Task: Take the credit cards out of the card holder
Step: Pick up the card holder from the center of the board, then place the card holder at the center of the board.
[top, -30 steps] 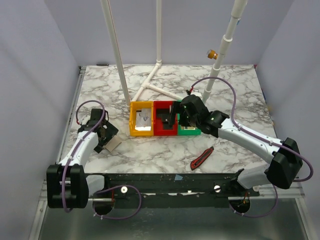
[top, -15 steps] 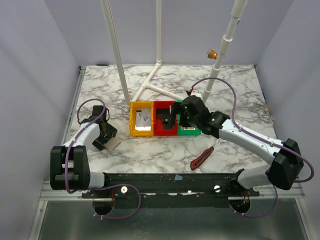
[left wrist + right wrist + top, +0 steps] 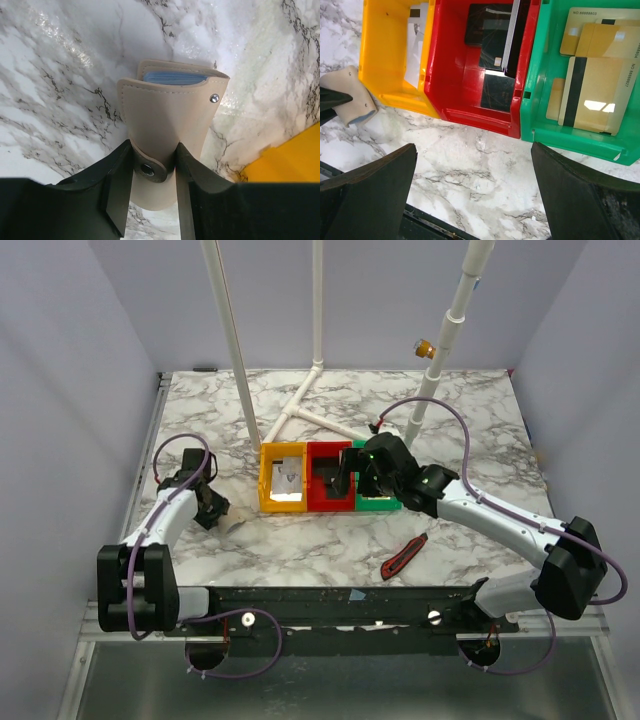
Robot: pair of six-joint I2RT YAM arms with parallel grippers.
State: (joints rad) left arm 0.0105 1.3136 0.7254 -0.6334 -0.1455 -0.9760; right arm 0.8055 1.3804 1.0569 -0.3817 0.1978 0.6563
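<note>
Here the left gripper has just closed. Its jaws stood wide a second ago and now pinch the card holder from both sides, at the end bearing the snap strap. The arm has hardly shifted, and in the top view the holder is still partly visible beneath it. The holder lies on the marble table, left of the yellow bin. Its far end gapes slightly to show the blue-grey pockets.

This probably fixes the holder so that the cards can be drawn out. Whether any remain inside cannot be told.

The right gripper has barely moved. It hangs with its fingers spread wide and empty above the bins. Gold credit cards already lie in the green bin, and dark cards rest in the red bin.

A red-and-black tool lies apart, nearer the right arm's base. A white pipe frame rises behind the bins. Plain pale walls enclose the table.
</note>
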